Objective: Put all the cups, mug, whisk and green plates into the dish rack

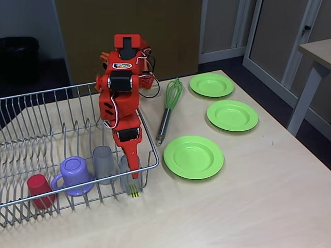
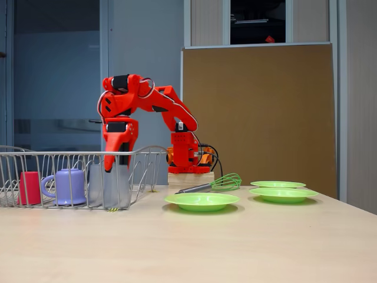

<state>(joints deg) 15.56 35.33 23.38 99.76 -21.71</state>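
Four items racked: red cup (image 1: 39, 189), mug (image 1: 75, 174), both tumblers (image 1: 103, 163); tool (image 1: 132, 172) grips the 3-o'clock one. Whisk (image 1: 168, 109), three plates (image 1: 193, 156) remain on worktop (image 1: 248, 206).

Both fixed views are evenly lit by soft, diffuse room light. The tabletop (image 1: 248, 196) appears bright, with no hard glare. Faint, soft shadows lie under the plates (image 1: 193, 156), toward 6 o'clock. Background areas toward 11 o'clock are dim. Focus is acceptable overall; fine rack (image 1: 31, 129) wires appear slightly soft. No edge distortion is evident.
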